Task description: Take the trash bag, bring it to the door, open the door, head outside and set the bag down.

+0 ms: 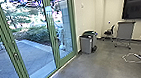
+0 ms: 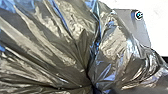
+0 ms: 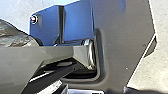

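We judge this to be the approach to the door, bag in tow. Beyond both claws, ahead and toward our left, stand the green-framed glass doors (image 1: 9, 41), with the paved yard (image 1: 31, 57) behind them. The trash bag (image 2: 57, 42) is right at the left claw, its dark film bunched into tight pleats. The left claw is clamped on the bag; we cannot tell whether the right claw is apart, together or clamped. Farther out, well apart from the claws, two waste bins (image 1: 86, 45) stand by the wall; we should give them room. The small door handle (image 1: 15, 55) is probably best left to the right claw, while we carry the bag high and clear of the frame.
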Robot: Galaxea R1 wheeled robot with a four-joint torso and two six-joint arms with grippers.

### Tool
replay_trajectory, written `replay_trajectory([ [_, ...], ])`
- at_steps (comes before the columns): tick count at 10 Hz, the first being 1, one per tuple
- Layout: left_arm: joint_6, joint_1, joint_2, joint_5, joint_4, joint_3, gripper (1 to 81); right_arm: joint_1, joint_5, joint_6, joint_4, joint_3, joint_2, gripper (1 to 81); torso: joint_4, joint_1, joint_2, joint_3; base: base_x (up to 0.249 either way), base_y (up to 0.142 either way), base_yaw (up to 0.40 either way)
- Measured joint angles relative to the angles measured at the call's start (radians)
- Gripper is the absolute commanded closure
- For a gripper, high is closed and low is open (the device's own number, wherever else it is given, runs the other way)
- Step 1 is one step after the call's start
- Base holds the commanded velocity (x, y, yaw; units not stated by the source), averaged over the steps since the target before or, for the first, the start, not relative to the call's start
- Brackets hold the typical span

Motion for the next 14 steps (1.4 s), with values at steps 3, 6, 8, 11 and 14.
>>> replay_trajectory([
  [3,0.0,-0.001,0.0,-0.001,0.0,0.0,81.1,0.0,0.0,0.0,0.0,0.0,0.0,1.0,0.0,0.0,0.0,0.0,0.169,-0.079,0.0],
  [6,0.0,-0.001,0.0,-0.001,0.0,0.0,81.1,0.0,0.0,0.0,0.0,0.0,0.0,1.0,0.0,0.0,0.0,0.0,0.17,-0.073,0.0],
  [8,0.0,-0.001,0.0,-0.001,0.0,0.0,81.1,0.0,0.0,0.0,0.0,0.0,0.0,1.0,0.0,0.0,0.0,0.0,0.17,-0.063,0.0],
  [11,0.0,-0.001,0.002,-0.001,0.0,0.0,81.1,0.0,0.0,0.0,0.0,0.0,0.0,1.0,0.0,0.0,0.0,0.0,0.17,0.0,0.0],
  [14,0.0,-0.001,0.0,-0.001,0.0,0.0,81.1,-0.002,0.001,0.002,0.0,0.0,0.0,1.0,0.0,0.0,0.0,0.0,0.17,0.0,0.0],
])
